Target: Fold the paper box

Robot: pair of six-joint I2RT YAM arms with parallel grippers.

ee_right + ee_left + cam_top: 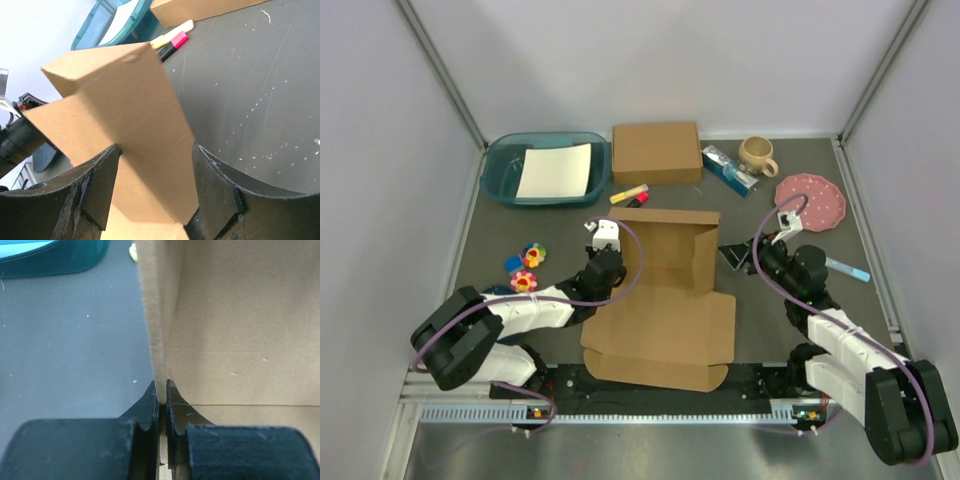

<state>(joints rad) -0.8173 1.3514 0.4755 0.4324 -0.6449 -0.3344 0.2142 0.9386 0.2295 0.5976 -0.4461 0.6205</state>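
Sitting at the middle of the worktop (760,315), the paper box (665,320) shows its raised back wall from overhead, while only the left wrist view reveals the left tool (161,390) clenched on a side wall's edge, and the right wrist view the right tool (155,150) released, straddling a flap.

a robotics lab cell: white panel walls (670,60) and aluminium framing (440,70) enclose a grey table (495,240).
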